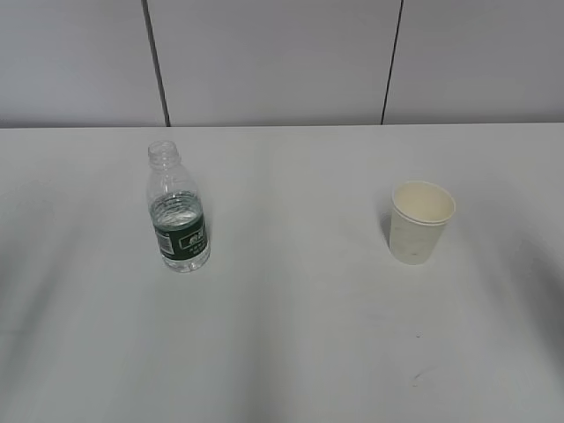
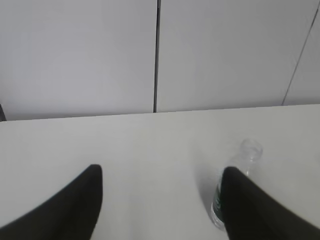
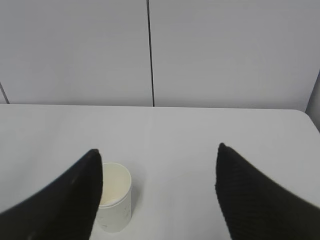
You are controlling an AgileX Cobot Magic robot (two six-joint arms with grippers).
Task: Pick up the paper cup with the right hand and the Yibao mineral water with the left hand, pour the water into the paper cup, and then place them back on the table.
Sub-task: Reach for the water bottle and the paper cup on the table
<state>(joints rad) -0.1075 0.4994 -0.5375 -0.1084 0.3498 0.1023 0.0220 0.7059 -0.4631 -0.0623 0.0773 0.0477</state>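
Upright on the white tabletop (image 1: 291, 352), at about nine o'clock from the middle of the exterior view: the Yibao mineral water (image 1: 177, 210), a small clear capless bottle with a ribbed neck and a dark green label with white print, holding some water. Well apart from it, at about three o'clock: the paper cup (image 1: 420, 222), cream-white, tapered, upright, mouth open upward and showing a pale inside. Neither arm in sight in the exterior view; only the grey panelled wall (image 1: 282, 62) with dark vertical seams behind the far edge. In the left wrist view, the left hand's pincer (image 2: 160, 175) spread wide, two black fingers (image 2: 75, 210) rising from the bottom corners, nothing between them but bare tabletop. Bottle there at roughly four o'clock, standing just beyond the right-side finger, partly hidden behind it, apparently not touched, mouth and neck clear above the fingertip. In the right wrist view, the right hand's pincer (image 3: 157, 155) likewise spread wide and pinching nothing, black fingers (image 3: 260, 200) at the lower left and lower right. Cup there at about seven o'clock, just beside the left-side finger, its near side partly covered by that finger, rolled rim and pale inside visible; contact with the finger impossible to tell. Rounded tabletop corner at the far right of that view.
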